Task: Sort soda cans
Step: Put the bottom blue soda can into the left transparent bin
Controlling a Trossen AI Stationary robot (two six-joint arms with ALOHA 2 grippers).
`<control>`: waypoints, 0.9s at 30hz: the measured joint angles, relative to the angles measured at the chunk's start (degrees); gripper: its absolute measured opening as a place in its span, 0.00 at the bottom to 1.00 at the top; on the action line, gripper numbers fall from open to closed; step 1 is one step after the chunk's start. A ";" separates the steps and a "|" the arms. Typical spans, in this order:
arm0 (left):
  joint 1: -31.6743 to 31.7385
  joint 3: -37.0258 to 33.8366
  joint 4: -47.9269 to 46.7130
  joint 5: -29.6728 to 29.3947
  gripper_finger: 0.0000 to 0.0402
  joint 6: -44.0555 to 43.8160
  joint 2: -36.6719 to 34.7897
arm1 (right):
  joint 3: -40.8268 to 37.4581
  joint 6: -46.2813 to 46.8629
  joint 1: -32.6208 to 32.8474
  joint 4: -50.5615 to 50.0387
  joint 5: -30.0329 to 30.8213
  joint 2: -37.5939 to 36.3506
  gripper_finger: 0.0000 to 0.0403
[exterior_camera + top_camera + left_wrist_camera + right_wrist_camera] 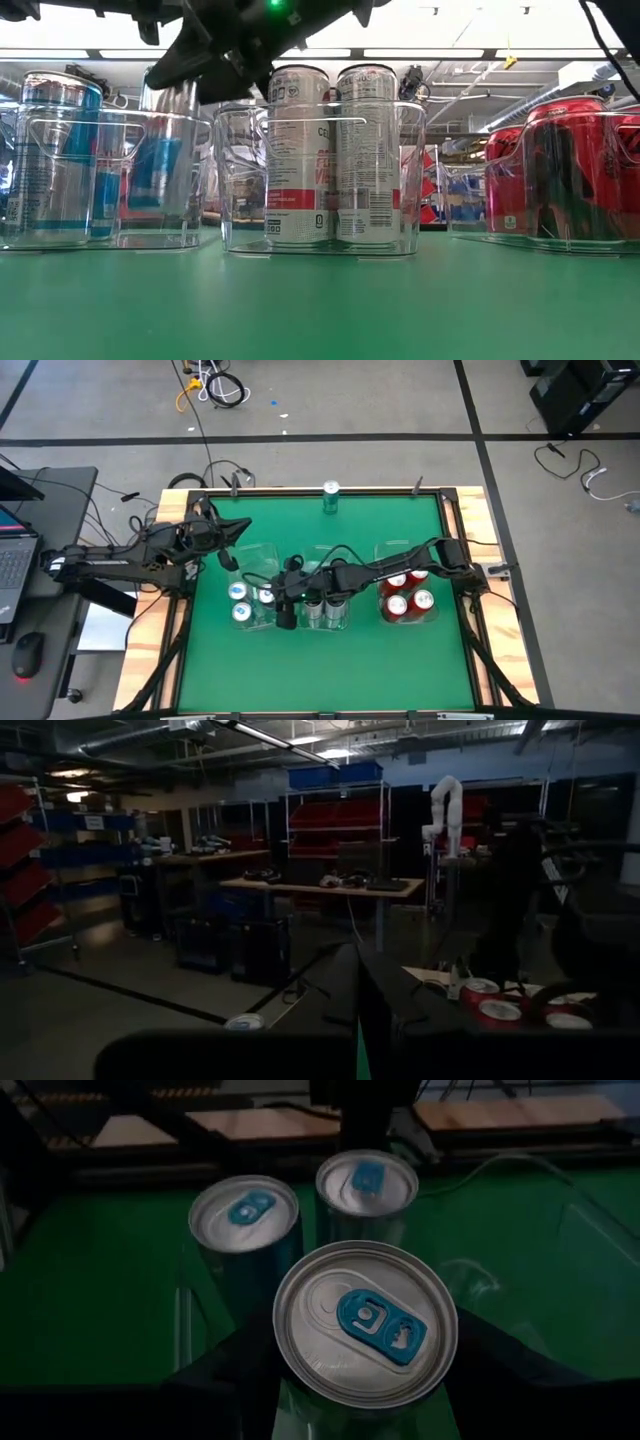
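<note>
Blue-tabbed can (366, 1320) fills right tool (350, 1390), bin-walled.

We see a green surface (330, 650) under everything. The can (366, 1323) between the right gripper's (360, 1380) dark fingers has a silver lid with a blue tab, as do the two cans (245, 1215) just beyond it. Beside that gripper, the clear bin (320, 180) holds grey-silver cans (335, 150) with red lettering; farther off are red cans (408, 603).
</note>
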 joint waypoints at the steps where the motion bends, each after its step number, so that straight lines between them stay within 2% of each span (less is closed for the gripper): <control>1: 0.00 0.00 -0.07 0.02 0.01 0.00 0.04 | 0.00 -0.04 -0.13 -0.37 -0.35 0.36 0.52; 19: 0.05 0.00 -0.47 0.00 0.01 -0.13 0.28 | -0.09 0.83 -0.21 -1.68 -4.01 1.68 0.53; 27: 0.05 0.00 -1.46 -0.03 0.01 -0.35 0.28 | -0.09 2.10 -0.19 -1.75 -4.30 1.68 0.63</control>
